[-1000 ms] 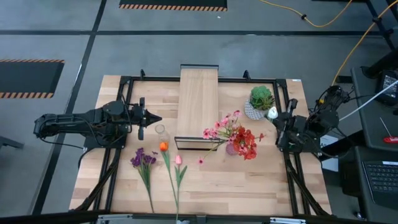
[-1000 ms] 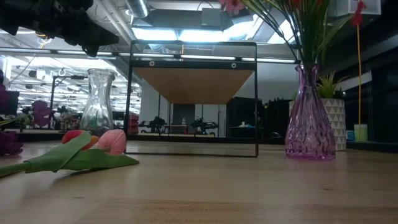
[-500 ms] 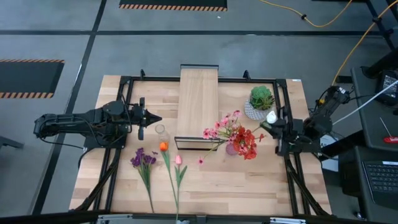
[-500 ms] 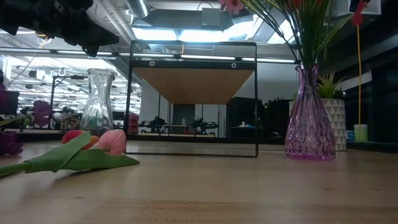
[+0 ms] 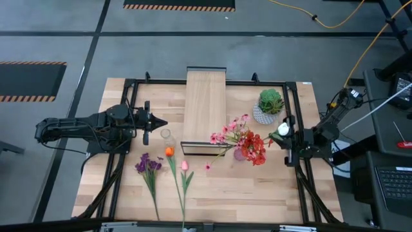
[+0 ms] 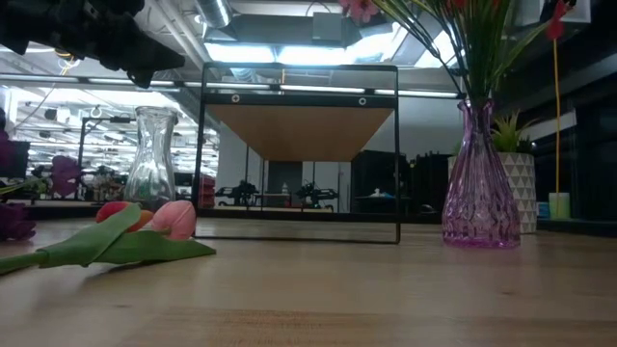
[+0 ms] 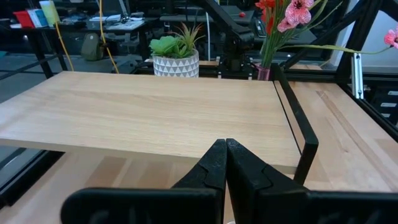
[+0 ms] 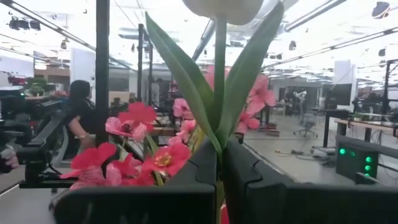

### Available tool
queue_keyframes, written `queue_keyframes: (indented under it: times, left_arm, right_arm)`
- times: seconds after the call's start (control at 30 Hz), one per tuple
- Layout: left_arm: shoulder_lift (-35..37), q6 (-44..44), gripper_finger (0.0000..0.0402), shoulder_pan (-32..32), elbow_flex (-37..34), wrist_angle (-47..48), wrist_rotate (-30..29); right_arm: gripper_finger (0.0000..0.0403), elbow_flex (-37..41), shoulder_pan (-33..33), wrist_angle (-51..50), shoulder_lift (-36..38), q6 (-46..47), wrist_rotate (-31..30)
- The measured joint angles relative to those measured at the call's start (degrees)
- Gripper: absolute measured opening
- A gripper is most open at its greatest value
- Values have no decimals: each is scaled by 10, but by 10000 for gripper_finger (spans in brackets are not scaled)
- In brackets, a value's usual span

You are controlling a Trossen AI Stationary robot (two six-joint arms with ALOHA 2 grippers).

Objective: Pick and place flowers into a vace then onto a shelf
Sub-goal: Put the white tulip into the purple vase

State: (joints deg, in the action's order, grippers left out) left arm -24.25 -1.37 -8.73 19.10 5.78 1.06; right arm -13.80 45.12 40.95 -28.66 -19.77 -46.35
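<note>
My right gripper (image 5: 285,135) is at the table's right side, shut on a white-bud flower (image 5: 282,129), just right of the purple vase (image 5: 239,153). That vase holds pink blossoms (image 5: 230,131) and red blooms (image 5: 255,148). A purple flower (image 5: 148,165), an orange tulip (image 5: 169,152) and a pink tulip (image 5: 185,165) lie flat on the table at near left. An empty clear vase (image 5: 167,135) stands by the shelf (image 5: 205,109). My left gripper (image 5: 165,122) hangs shut and empty left of the shelf, above the clear vase. My right gripper pinches the flower's green stem (image 8: 218,155) between its two fingers, below the two long leaves (image 8: 186,81). The fingers come from the table's right, tipped a little upward. The flower stands upright above the fingers, bud (image 8: 224,7) on top, clear of the table.
A round green plant in a white patterned pot (image 5: 270,104) stands at far right, behind my right gripper. Black frame rails (image 5: 300,180) run along both table sides. Bare wood lies at near right (image 5: 257,190).
My right gripper has sunk and come toward the table's near edge with the white-bud flower, rolling its wrist and tipping its fingers upward. The bud now sits closer to the red blooms. The gripper stays shut on the stem.
</note>
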Motion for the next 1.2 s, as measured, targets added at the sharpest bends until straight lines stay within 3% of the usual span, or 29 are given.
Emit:
queue_keyframes:
  times: [0.5,0.6,1.07,1.2]
  left_arm:
    - [0,0,4,0,0,0,0]
    - [0,0,4,0,0,0,0]
    - [0,0,4,0,0,0,0]
    - [0,0,4,0,0,0,0]
  right_arm:
    - [3,0,-24,77,-93,14,1]
    - [2,0,-36,107,-109,14,29]
    - [3,-1,-64,107,-144,63,35]
    - [3,-1,-64,97,-157,65,10]
